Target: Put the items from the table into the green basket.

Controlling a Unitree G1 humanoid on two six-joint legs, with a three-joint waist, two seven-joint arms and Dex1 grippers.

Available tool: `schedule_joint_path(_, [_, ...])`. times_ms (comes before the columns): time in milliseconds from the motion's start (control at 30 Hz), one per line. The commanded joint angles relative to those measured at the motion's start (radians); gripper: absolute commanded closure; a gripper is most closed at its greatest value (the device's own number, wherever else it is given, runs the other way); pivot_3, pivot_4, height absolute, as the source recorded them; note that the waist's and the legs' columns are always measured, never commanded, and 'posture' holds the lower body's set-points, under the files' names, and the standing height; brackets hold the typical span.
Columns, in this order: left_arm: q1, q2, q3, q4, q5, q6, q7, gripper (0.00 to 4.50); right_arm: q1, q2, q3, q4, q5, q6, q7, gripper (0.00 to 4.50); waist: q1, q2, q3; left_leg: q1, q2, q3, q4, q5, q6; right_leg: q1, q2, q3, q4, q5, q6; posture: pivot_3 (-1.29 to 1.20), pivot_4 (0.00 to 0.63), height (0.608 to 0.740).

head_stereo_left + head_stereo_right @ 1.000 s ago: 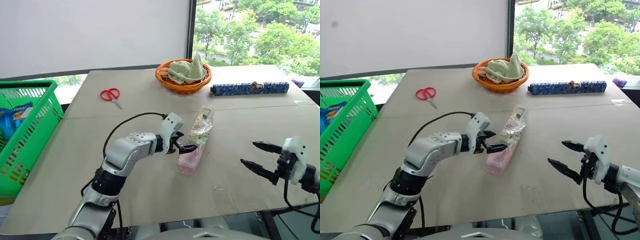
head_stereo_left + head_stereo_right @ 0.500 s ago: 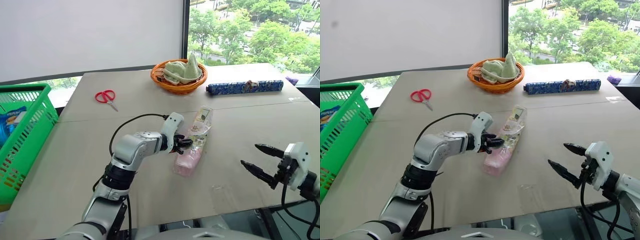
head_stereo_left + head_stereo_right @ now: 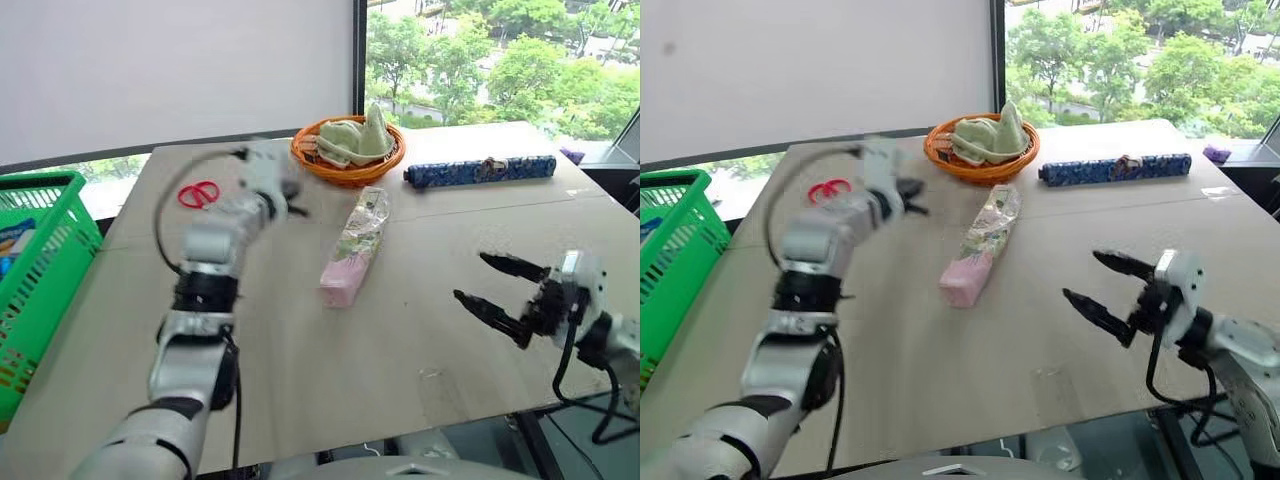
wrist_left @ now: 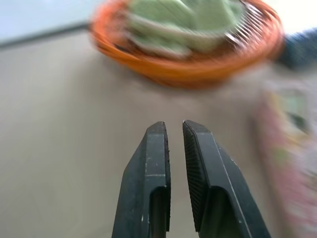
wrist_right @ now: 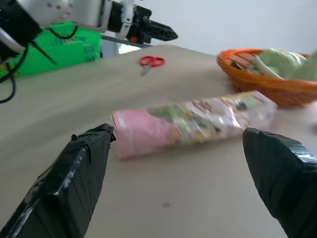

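Note:
The long clear-and-pink flowery packet (image 3: 352, 250) lies flat on the pale table (image 3: 300, 370), in the middle. Red-handled scissors (image 3: 197, 193) lie at the far left of the table. My left gripper (image 3: 290, 207) hovers above the table between the scissors and the packet, touching neither. In the left wrist view its fingers (image 4: 153, 163) are shut with nothing between them. My right gripper (image 3: 470, 277) stands open over the table's near right, well apart from the packet (image 5: 193, 121). The green basket (image 3: 45, 290) stands beyond the table's left edge.
An orange wicker basket (image 3: 348, 152) holding pale green things sits at the table's far edge, just beyond the packet. A long blue patterned roll (image 3: 480, 170) lies at the far right. A blue-and-white pack (image 3: 8, 250) lies inside the green basket.
My left gripper swung up and to the left, away from the packet, and closed, empty. The packet stayed on the table. My right gripper rose slightly and stayed open.

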Motion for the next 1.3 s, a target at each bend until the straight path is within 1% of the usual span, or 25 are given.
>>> schedule_joint_path(33, [-0.065,0.183,0.070,0.141,0.107,-0.228,0.028,3.99,-0.134,0.005,0.046,-0.043,0.083,0.052,-0.013,0.00,0.000,-0.001,0.002,0.000,0.000,0.000,-0.001,0.000,-0.001,-0.001,0.001,0.001,0.000,0.000,0.000,-0.28,0.000,0.740])
schedule_joint_path(67, [-0.073,0.212,0.083,0.179,0.115,-0.275,0.036,3.99,-0.163,0.012,0.054,-0.040,0.095,0.060,-0.018,0.00,0.002,-0.001,0.002,0.000,0.000,0.000,-0.002,0.001,-0.002,-0.001,0.001,0.001,0.000,0.000,0.000,-0.26,0.000,0.740])
schedule_joint_path(133, [-0.063,0.276,0.093,0.246,0.134,-0.301,0.028,3.99,-0.223,0.031,0.068,-0.028,0.117,0.071,-0.029,0.00,0.012,-0.002,0.002,0.000,0.000,0.000,-0.003,0.002,-0.004,-0.001,0.000,0.001,-0.002,0.000,0.000,-0.26,0.000,0.740])
schedule_joint_path(200, [-0.011,0.323,0.073,0.222,0.125,-0.370,-0.105,3.99,-0.272,0.035,0.083,-0.010,0.118,0.080,-0.023,0.00,0.031,-0.002,0.002,-0.001,0.000,0.000,-0.004,0.002,-0.004,-0.001,-0.001,0.000,-0.004,0.000,0.000,-0.23,0.000,0.740])
schedule_joint_path(267, [0.038,0.336,0.076,0.171,0.091,-0.414,-0.210,3.99,-0.301,0.030,0.094,0.004,0.116,0.086,-0.008,0.00,0.054,-0.003,0.002,-0.001,-0.001,0.000,-0.005,0.002,-0.004,0.000,-0.003,-0.001,-0.006,0.000,0.000,-0.22,0.000,0.740])
schedule_joint_path(300, [0.049,0.338,0.097,0.174,0.093,-0.427,-0.193,3.99,-0.315,0.030,0.100,0.012,0.115,0.086,-0.003,0.00,0.071,-0.004,0.002,-0.001,-0.001,0.000,-0.005,0.002,-0.004,-0.001,-0.004,-0.002,-0.007,0.000,0.000,-0.21,0.000,0.740])
schedule_joint_path(367, [0.047,0.336,0.165,0.207,0.083,-0.423,-0.120,3.99,-0.343,0.036,0.108,0.024,0.118,0.091,0.000,0.00,0.089,-0.008,0.004,-0.002,-0.002,-0.001,-0.005,0.000,-0.008,-0.001,-0.006,-0.003,-0.008,0.000,0.000,-0.20,0.000,0.740])
schedule_joint_path(433, [0.047,0.327,0.233,0.232,0.063,-0.406,-0.049,3.99,-0.359,0.041,0.121,0.039,0.105,0.089,0.000,0.00,0.093,-0.009,0.004,-0.002,-0.002,-0.001,-0.005,0.000,-0.009,-0.001,-0.007,-0.004,-0.007,0.001,-0.001,-0.19,0.000,0.740])
schedule_joint_path(500, [0.054,0.320,0.262,0.242,0.067,-0.395,0.008,3.99,-0.365,0.040,0.137,0.057,0.080,0.076,0.011,0.00,0.095,-0.010,0.004,-0.002,-0.002,-0.001,-0.005,0.000,-0.009,-0.001,-0.007,-0.003,-0.007,0.001,-0.001,-0.18,0.000,0.740])
schedule_joint_path(567, [0.097,0.293,0.231,0.155,0.035,-0.376,-0.083,3.99,-0.368,0.041,0.144,0.066,0.074,0.071,0.019,0.00,0.098,-0.010,0.004,-0.002,-0.003,-0.001,-0.005,-0.001,-0.008,-0.001,-0.007,-0.003,-0.007,0.001,-0.001,-0.17,0.000,0.740])
schedule_joint_path(633, [0.125,0.248,0.209,0.036,-0.037,-0.356,-0.185,3.48,-0.368,0.044,0.144,0.074,0.063,0.063,0.021,0.00,0.111,-0.010,0.004,-0.002,-0.003,-0.001,-0.006,0.000,-0.008,-0.001,-0.007,-0.004,-0.007,0.001,-0.001,-0.17,0.000,0.740])
schedule_joint_path(667, [0.126,0.227,0.200,-0.001,-0.061,-0.313,-0.205,3.37,-0.366,0.041,0.144,0.078,0.055,0.059,0.026,0.00,0.122,-0.010,0.004,-0.003,-0.003,-0.001,-0.006,0.000,-0.008,-0.001,-0.008,-0.004,-0.007,0.001,-0.001,-0.17,0.000,0.740])
schedule_joint_path(733, [0.130,0.188,0.162,-0.061,-0.094,-0.227,-0.252,2.36,-0.358,0.036,0.141,0.084,0.044,0.054,0.033,0.00,0.129,-0.010,0.003,-0.004,-0.003,-0.001,-0.005,0.000,-0.009,-0.001,-0.009,-0.006,-0.007,0.001,-0.001,-0.18,0.000,0.740])
schedule_joint_path(767, [0.135,0.170,0.129,-0.085,-0.103,-0.184,-0.280,1.96,-0.353,0.036,0.140,0.087,0.039,0.053,0.032,0.00,0.127,-0.010,0.003,-0.004,-0.004,-0.001,-0.005,0.000,-0.009,-0.001,-0.009,-0.005,-0.007,0.001,-0.001,-0.18,0.000,0.740])
schedule_joint_path(833, [0.140,0.129,0.052,-0.127,-0.116,-0.117,-0.333,0.94,-0.333,0.024,0.145,0.088,0.012,0.042,0.040,0.00,0.121,-0.010,0.003,-0.004,-0.004,-0.001,-0.005,0.000,-0.009,0.000,-0.009,-0.005,-0.007,0.001,-0.001,-0.19,0.000,0.740])
schedule_joint_path(900, [0.129,0.097,-0.007,-0.151,-0.118,-0.070,-0.368,0.19,-0.318,0.017,0.151,0.082,-0.010,0.035,0.045,0.00,0.115,-0.009,0.003,-0.003,-0.004,-0.001,-0.005,0.000,-0.009,0.000,-0.009,-0.005,-0.007,0.001,-0.001,-0.21,0.000,0.740])
schedule_joint_path(933, [0.115,0.067,-0.049,-0.171,-0.122,-0.039,-0.384,0.03,-0.301,0.015,0.146,0.073,-0.013,0.033,0.046,0.00,0.113,-0.009,0.003,-0.003,-0.004,-0.001,-0.005,0.000,-0.008,0.000,-0.009,-0.005,-0.006,0.001,-0.001,-0.21,0.000,0.740])
schedule_joint_path(967, [0.099,0.039,-0.086,-0.187,-0.126,0.005,-0.394,0.03,-0.288,0.017,0.140,0.065,-0.012,0.033,0.043,0.00,0.112,-0.009,0.003,-0.003,-0.004,-0.001,-0.005,0.002,-0.005,0.000,-0.008,-0.005,-0.006,0.001,-0.001,-0.23,0.000,0.740])
schedule_joint_path(1033, [0.075,-0.008,-0.148,-0.213,-0.137,0.104,-0.407,0.03,-0.262,0.017,0.123,0.052,-0.018,0.030,0.032,0.00,0.110,-0.008,0.004,-0.004,-0.004,-0.001,-0.005,0.002,-0.004,-0.001,-0.008,-0.005,-0.006,0.000,-0.001,-0.24,0.000,0.740])
schedule_joint_path(1067, [0.069,-0.020,-0.162,-0.217,-0.137,0.139,-0.406,0.03,-0.254,0.016,0.119,0.048,-0.022,0.027,0.028,0.00,0.108,-0.008,0.004,-0.004,-0.004,-0.001,-0.005,0.002,-0.004,-0.001,-0.008,-0.004,-0.006,0.000,-0.001,-0.24,0.000,0.740])
schedule_joint_path(1200, [0.037,-0.069,-0.294,-0.189,-0.102,0.247,-0.420,0.03,-0.208,0.018,0.088,0.023,-0.018,0.023,-0.004,0.00,0.087,-0.006,0.004,-0.003,-0.004,-0.001,-0.005,0.002,-0.004,0.000,-0.007,-0.003,-0.005,0.000,0.000,-0.28,0.000,0.740])
schedule_joint_path(1300, [0.028,-0.109,-0.331,-0.182,-0.119,0.310,-0.438,0.03,-0.169,0.022,0.077,-0.006,-0.022,0.019,-0.026,0.00,0.077,-0.005,0.004,-0.002,-0.004,-0.001,-0.005,0.003,-0.004,0.000,-0.006,-0.003,-0.005,0.000,0.000,-0.33,0.000,0.740])
